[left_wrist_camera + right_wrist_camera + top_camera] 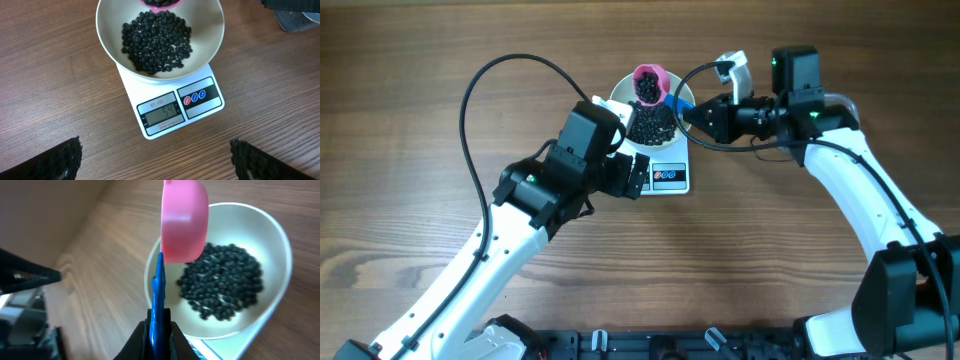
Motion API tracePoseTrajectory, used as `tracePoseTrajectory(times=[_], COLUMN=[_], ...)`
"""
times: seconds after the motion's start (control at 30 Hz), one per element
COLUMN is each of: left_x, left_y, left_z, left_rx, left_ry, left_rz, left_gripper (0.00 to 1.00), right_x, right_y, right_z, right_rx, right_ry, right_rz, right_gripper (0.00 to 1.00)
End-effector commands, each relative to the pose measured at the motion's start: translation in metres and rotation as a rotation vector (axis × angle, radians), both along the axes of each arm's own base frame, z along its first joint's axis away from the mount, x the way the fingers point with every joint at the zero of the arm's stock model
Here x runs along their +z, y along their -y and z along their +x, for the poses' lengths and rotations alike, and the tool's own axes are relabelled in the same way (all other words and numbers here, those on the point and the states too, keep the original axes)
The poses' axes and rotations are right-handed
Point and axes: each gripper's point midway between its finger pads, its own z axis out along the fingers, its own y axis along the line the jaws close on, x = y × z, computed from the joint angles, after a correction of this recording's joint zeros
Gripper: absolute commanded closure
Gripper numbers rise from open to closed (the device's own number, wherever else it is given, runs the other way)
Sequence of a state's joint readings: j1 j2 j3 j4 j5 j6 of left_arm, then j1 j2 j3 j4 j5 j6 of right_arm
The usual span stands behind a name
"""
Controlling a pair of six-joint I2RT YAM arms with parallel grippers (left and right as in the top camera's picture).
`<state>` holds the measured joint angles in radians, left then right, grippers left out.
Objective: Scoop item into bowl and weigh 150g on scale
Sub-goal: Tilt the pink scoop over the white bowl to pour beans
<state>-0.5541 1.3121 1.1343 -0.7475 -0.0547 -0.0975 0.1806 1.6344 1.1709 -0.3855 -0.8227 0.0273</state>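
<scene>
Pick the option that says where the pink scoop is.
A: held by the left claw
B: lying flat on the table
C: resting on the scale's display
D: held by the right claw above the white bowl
D: the right claw is shut on the blue handle, and the pink scoop hangs tipped over the bowl that holds the black pellets.

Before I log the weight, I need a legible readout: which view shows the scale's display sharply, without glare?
Left wrist: the scale has a sharp, evenly lit, glare-free display; overhead: it is too small to read; right wrist: the pink scoop looms soft-edged, and the display does not show.
</scene>
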Motion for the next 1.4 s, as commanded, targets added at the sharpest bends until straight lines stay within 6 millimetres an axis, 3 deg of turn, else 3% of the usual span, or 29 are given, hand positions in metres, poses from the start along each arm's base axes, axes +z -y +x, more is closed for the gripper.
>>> tracePoseTrajectory(times=[0.0,0.27,0.73,1.37], left_x=[0.003,0.003,0.003,0.004], left_y=[0.003,0.003,0.003,0.003], left_z=[0.003,0.003,0.003,0.003], left_rx=[-0.016,-0.016,-0.016,-0.015], left_ry=[0.008,0.008,0.008,0.008], left_rz=[-0.003,-0.003,-0.003,-0.003], left_gripper=[0.0,0.0,0.0,0.0], right_x=[0.009,0.026,0.008,0.0], right_y=[0.013,0.013,0.013,0.009], right_z=[0.01,0.006,0.01,0.012], right_rx=[-0.065,-0.001,0.02,0.058], right_ry=[0.095,0.24,0.353,0.461], right_rz=[-0.091,-0.143,-0.373,-0.561], right_gripper=[0.96,0.96,0.96,0.96])
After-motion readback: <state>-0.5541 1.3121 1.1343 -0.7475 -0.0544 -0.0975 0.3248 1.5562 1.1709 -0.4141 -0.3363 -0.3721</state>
